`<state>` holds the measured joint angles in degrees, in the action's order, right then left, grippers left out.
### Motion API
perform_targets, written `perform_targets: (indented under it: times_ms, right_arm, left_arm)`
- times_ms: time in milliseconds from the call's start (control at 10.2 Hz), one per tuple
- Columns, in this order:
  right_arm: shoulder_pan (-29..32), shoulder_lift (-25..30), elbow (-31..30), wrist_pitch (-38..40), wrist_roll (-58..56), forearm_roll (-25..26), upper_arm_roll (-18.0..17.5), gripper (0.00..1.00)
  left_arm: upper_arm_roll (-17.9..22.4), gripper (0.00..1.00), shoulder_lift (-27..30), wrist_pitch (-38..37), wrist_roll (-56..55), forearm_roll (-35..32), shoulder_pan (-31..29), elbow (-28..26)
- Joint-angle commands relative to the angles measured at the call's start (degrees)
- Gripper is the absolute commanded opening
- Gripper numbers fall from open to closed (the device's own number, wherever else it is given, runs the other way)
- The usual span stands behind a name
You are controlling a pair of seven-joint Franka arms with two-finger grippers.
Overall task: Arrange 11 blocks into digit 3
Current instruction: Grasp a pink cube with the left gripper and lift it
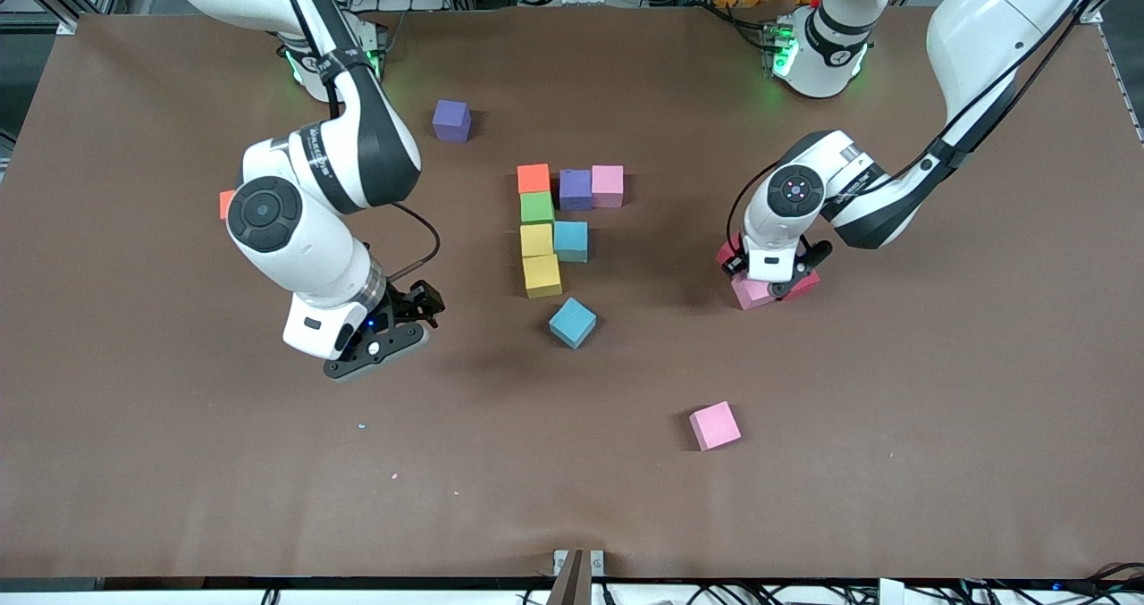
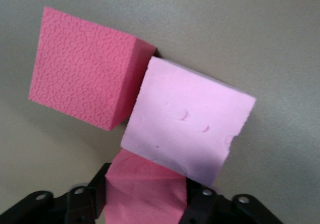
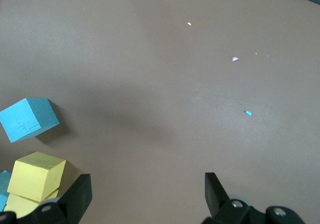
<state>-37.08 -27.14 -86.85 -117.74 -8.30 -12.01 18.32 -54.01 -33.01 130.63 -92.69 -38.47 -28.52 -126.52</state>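
Left gripper point(image 1: 774, 285) closes on a red cube point(image 2: 145, 191) beside a pink cube point(image 1: 749, 292); right gripper point(image 1: 380, 348) hangs wide, waiting; half-built digit point(image 1: 556, 226) runs toward cam.

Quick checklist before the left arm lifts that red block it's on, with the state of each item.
1. Left gripper on the red block: ok, fingers closing on both its sides.
2. Pink block free of the red block: cannot tell, it crowds it.
3. Right gripper out of the way: ok, open over bare table beside the loose light blue block.
4. Digit figure finished: not ok, seven blocks placed.
5. Spot beside the figure's light blue block, toward the left arm's end: ok, bare.
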Motion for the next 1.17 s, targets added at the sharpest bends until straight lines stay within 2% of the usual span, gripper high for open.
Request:
perform_targets:
  times_ms: [0,195,489,586,977,1075]
  right_arm:
    - [1.2,1.4,-0.9,1.0,-1.2,0.9,-0.7,1.00]
    - [1.4,1.4,-0.9,1.0,-1.4,0.9,-0.7,1.00]
    - [1.6,1.4,-0.9,2.7,-1.5,0.9,-0.7,1.00]
    - [1.7,1.4,-0.9,3.5,-1.5,0.9,-0.7,1.00]
    - [2.2,1.6,-0.9,5.0,-2.6,0.8,-0.8,1.00]
    - [2.3,1.6,-1.0,5.0,-2.7,0.8,-0.8,1.00]
  left_arm:
    - [0.0,0.25,-0.4,0.3,-3.5,-1.8,0.6,0.1]
    - [-0.1,0.20,-0.2,-0.1,-9.5,-0.7,2.5,1.9]
    - [-0.2,0.19,0.2,-1.3,-17.8,9.2,8.5,6.6]
    - [-0.1,0.19,0.0,-1.3,-22.0,10.5,10.9,8.0]
    - [0.2,0.19,-4.1,-1.1,-32.1,9.9,17.5,12.7]
    - [1.8,0.19,-5.0,-1.0,-34.2,9.7,19.8,14.0]
